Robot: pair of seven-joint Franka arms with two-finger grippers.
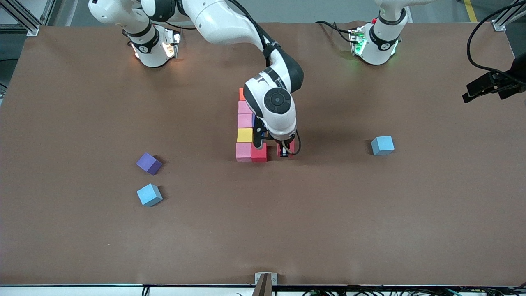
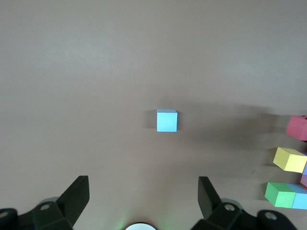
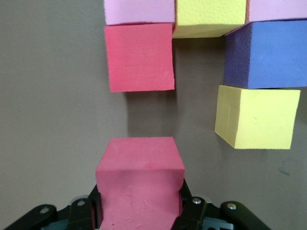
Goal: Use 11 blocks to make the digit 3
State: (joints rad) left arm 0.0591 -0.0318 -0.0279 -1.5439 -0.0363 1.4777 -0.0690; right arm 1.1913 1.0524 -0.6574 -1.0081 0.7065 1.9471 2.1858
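Partly built: the digit (image 1: pixel 245 127) shows its spine and part of its bars. The right gripper (image 1: pixel 285 151), clamped on a red block (image 3: pixel 139 184), sits beside the digit's nearest bar with a gap left. Three loose blocks lie well apart from the digit: purple (image 1: pixel 148 163), light blue (image 1: pixel 149 195), and another light blue (image 1: pixel 382 145). The left gripper (image 2: pixel 144 196) waits, jaws apart, over that last one. Nothing blocks the gap.

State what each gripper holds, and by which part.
The right gripper grips a red block by two opposite side faces. The left gripper is open, holding nothing.

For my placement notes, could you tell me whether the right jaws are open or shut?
Shut on the red block: the right gripper clamps its sides, beside the figure's other red block.
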